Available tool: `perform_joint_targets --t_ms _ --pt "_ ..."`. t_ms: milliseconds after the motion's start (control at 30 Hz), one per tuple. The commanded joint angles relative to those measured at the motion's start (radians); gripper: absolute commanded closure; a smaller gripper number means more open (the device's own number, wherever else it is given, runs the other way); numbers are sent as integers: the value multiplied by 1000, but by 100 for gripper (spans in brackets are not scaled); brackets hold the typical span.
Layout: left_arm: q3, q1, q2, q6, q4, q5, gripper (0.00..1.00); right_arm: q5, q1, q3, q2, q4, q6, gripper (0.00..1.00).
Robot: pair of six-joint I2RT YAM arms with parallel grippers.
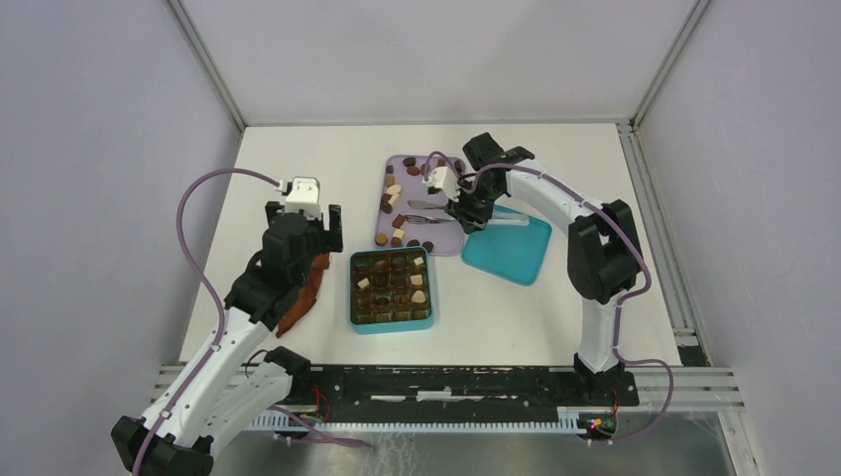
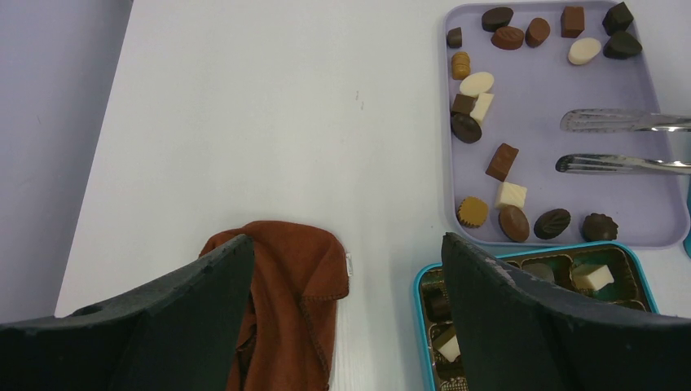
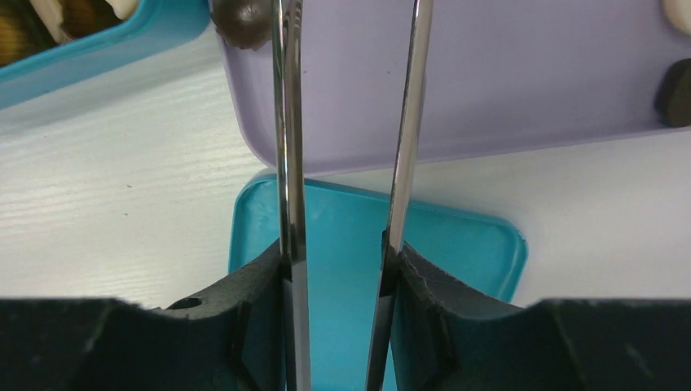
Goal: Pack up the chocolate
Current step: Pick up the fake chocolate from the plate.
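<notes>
Several loose pieces of chocolate (image 1: pixel 395 194) (image 2: pixel 503 161), dark, brown and cream, lie on a lilac tray (image 1: pixel 446 238) (image 2: pixel 570 204). More pieces sit in cells of the teal box (image 1: pixel 391 326) (image 2: pixel 420 287). My right gripper (image 1: pixel 464 204) (image 3: pixel 338 252) is partly open around metal tongs (image 1: pixel 426 205) (image 2: pixel 619 120) (image 3: pixel 289 122). The tong tips stand apart above the tray with nothing between them. My left gripper (image 1: pixel 303 218) (image 2: pixel 346 248) is open and holds nothing. It hangs left of the box, above the cloth's edge.
A reddish-brown cloth (image 1: pixel 302 297) (image 2: pixel 289 277) lies crumpled left of the box. The teal lid (image 1: pixel 508 248) (image 3: pixel 342 236) rests on the table right of the tray, under my right gripper. Grey walls and metal rails enclose the white table (image 1: pixel 298 159).
</notes>
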Motion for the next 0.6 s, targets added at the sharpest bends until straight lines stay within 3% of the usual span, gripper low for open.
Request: perform_joint_targets --t_ms 0,567 --pt "7 7 -6 27 30 15 10 17 3 69 32 -20 4 53" --pt "7 9 -3 27 30 18 10 11 23 147 144 -41 50 51"
